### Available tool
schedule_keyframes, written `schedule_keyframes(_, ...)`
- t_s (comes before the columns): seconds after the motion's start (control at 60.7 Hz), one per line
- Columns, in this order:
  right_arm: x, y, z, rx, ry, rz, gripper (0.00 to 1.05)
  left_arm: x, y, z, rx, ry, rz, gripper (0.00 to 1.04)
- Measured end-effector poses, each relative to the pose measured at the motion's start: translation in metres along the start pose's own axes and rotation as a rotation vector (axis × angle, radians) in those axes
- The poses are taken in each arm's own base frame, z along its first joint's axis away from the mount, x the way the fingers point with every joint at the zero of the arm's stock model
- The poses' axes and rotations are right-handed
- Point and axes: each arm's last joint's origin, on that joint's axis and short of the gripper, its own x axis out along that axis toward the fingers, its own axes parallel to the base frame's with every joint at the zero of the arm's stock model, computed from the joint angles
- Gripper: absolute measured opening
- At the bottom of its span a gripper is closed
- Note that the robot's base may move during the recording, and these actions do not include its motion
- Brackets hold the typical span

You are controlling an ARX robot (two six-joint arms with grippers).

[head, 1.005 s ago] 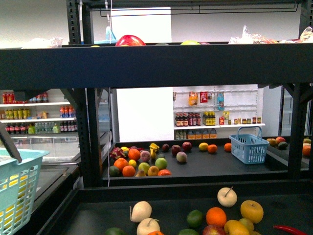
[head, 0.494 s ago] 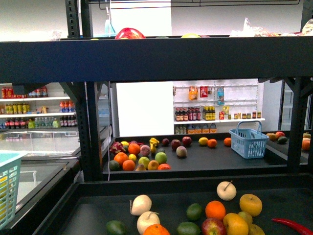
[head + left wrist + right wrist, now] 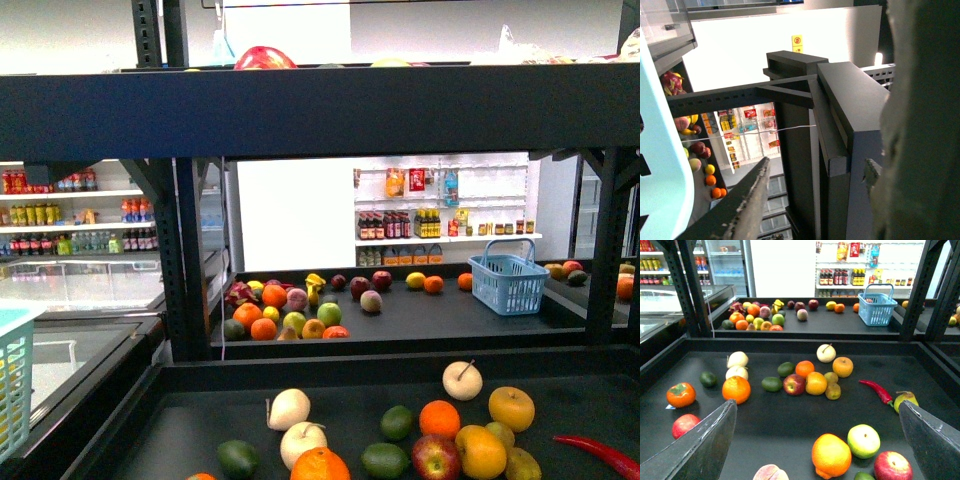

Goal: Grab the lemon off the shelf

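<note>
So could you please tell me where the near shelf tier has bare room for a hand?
In the right wrist view, the shelf is bare in the middle, between the orange and the green apple, and in the far right corner beyond the chili. The cluster around the red apple is crowded.

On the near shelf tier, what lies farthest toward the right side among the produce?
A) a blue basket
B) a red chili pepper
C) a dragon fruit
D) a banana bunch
B: the red chili pepper lies right of the fruit cluster on the shelf, also seen from the right wrist.
</note>
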Motion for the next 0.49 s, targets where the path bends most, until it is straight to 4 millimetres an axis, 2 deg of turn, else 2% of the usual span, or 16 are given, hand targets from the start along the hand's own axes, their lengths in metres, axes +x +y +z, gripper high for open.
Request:
schedule_keyframes(0.165,0.000,0.000,0.000,0.000,0.000,-0.001,0.97,-0.007,0.009,0.003,-0.018,-0.003,0.059,0.92)
schedule_keyframes(0.181,0.000,0.000,0.000,0.000,0.000,-0.001,0.97,-0.009,0.010,0.003,-0.019,-0.002,0.069,0.98)
schedule_keyframes(0.313,0.000,0.000,0.000,0.000,0.000,0.000,0.97,-0.016,0.011,0.002,-0.029,-0.006,0.096,0.97)
schedule_keyframes(0.494,0.000,0.000,0.000,0.000,0.000,0.000,0.97,-0.026,-0.008,0.006,-0.023,-0.017,0.107,0.97)
